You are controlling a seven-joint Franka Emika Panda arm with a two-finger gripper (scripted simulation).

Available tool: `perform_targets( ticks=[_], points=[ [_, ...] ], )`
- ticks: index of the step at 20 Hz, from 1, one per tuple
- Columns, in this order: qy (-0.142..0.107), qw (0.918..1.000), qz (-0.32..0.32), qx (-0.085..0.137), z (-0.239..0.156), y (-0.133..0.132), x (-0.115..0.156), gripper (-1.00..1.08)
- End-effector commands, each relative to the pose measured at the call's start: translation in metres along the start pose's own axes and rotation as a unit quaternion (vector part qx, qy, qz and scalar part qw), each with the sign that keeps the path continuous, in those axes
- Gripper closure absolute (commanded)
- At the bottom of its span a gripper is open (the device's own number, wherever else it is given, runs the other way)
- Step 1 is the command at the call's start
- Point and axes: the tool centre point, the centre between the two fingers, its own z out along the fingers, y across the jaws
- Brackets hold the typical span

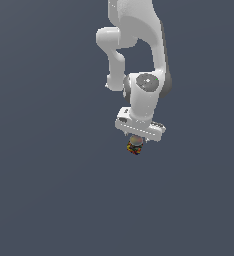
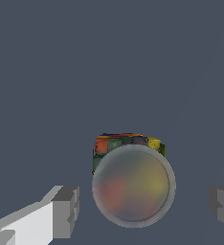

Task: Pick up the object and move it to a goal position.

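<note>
Fingers (image 2: 143, 210) spread wide, clear of object (image 2: 133, 184) — mottled, apparently unlabelled — between them.

The arm (image 1: 144, 55) and its gripper (image 1: 137, 136) are plain white with grey fingertips (image 2: 66, 212), the object (image 2: 131, 179) below the middle of the frame is mottled red, orange, yellow, green and dark under a pale, translucent grey round top, and the ground (image 1: 44, 190) is uniform slate blue-grey.

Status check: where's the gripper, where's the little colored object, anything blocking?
Gripper open, straddling the object, fingers clear of it. Object not gripped. No obstruction visible.
</note>
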Motion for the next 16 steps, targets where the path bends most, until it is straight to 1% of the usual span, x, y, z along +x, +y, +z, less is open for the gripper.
perform_targets(
  ticks=[1, 9, 16],
  points=[
    [0.0, 1.0, 0.007, 0.001, 0.001, -0.002, -0.002, -0.92],
    [0.0, 1.0, 0.008, 0.001, 0.007, -0.002, -0.003, -0.92],
    [0.001, 1.0, 0.009, 0.001, 0.038, -0.002, -0.004, -0.92]
  ],
)
